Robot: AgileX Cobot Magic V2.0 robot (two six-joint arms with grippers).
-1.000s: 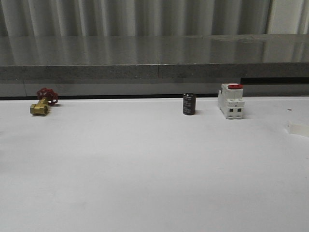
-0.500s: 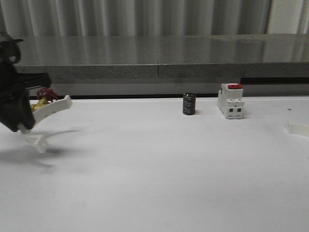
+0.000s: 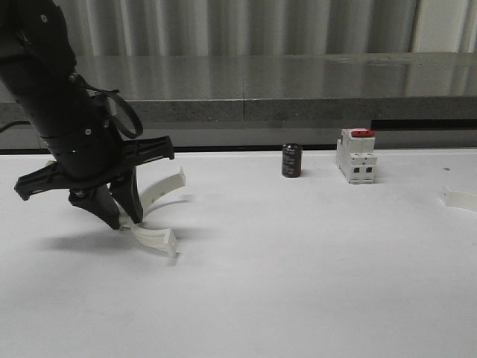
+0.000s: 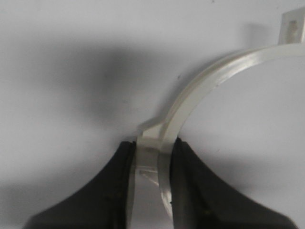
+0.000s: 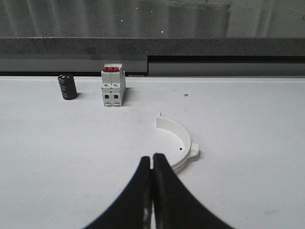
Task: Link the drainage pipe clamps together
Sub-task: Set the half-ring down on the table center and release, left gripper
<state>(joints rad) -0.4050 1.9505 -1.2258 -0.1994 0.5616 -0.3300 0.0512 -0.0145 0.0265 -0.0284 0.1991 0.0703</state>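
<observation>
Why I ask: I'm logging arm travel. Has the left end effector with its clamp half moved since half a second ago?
Yes. The left end effector, shut on the clamp half, has moved right across the table, toward the black cylinder.

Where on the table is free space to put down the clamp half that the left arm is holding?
The wide bare patch in the table middle, between the left gripper with its clamp half and the black cylinder, looks free. Toward the back right it is more crowded: cylinder, white switch, and the other clamp half beyond.
</observation>
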